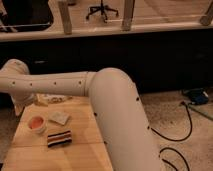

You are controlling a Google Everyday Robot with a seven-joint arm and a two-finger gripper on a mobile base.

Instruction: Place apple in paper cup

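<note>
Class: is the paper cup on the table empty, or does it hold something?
Holds something: the orange-red apple shows inside the white rim of the upright paper cup. The gripper hangs just up-left of it.

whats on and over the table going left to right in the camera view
end effector far left → paper cup with the apple in it → flat white square block → big white arm link
</note>
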